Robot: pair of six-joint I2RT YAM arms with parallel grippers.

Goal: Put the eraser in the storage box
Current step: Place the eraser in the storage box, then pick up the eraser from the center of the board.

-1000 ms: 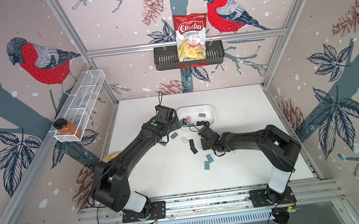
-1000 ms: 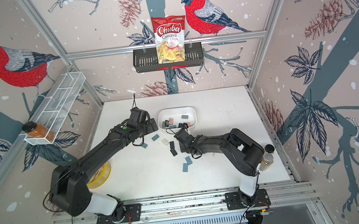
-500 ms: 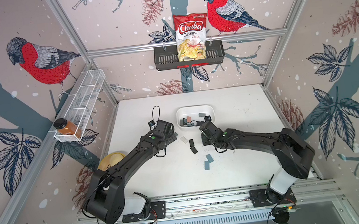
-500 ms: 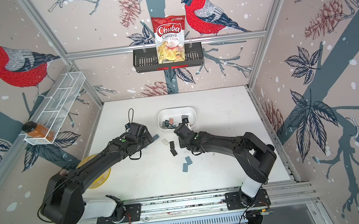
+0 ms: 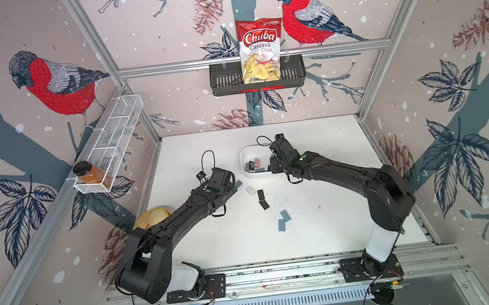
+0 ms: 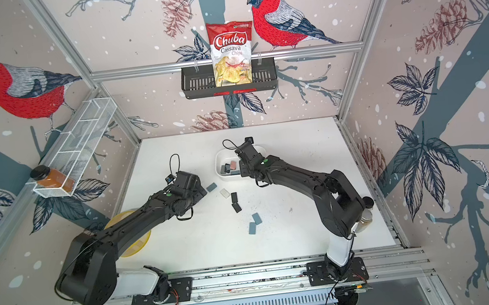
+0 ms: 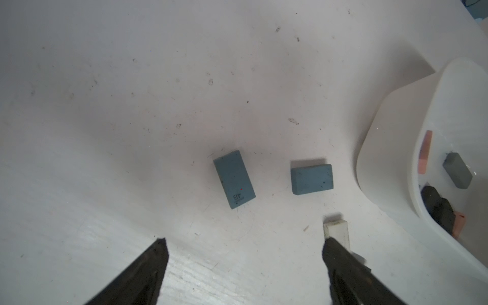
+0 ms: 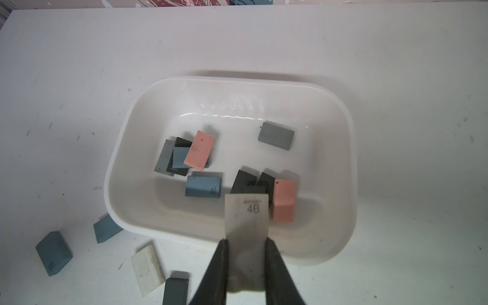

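In right wrist view alone, right pincer (image 8: 247, 239) grips eraser (image 8: 247, 211) over storage box (image 8: 126, 126).

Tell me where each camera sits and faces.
Top views: high in front, looking down and back over the table; left arm and right arm show.
Left wrist: on left arm, faces down at blue erasers; open left tool shows.
Right wrist: on right arm, faces down into the storage box; right tool, shut on a white eraser, shows.
Wrist views share the storage box.

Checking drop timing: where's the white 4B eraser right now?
In the right wrist view the white 4B eraser is clamped in the right gripper, over the rim of the storage box, beside a pink eraser inside.
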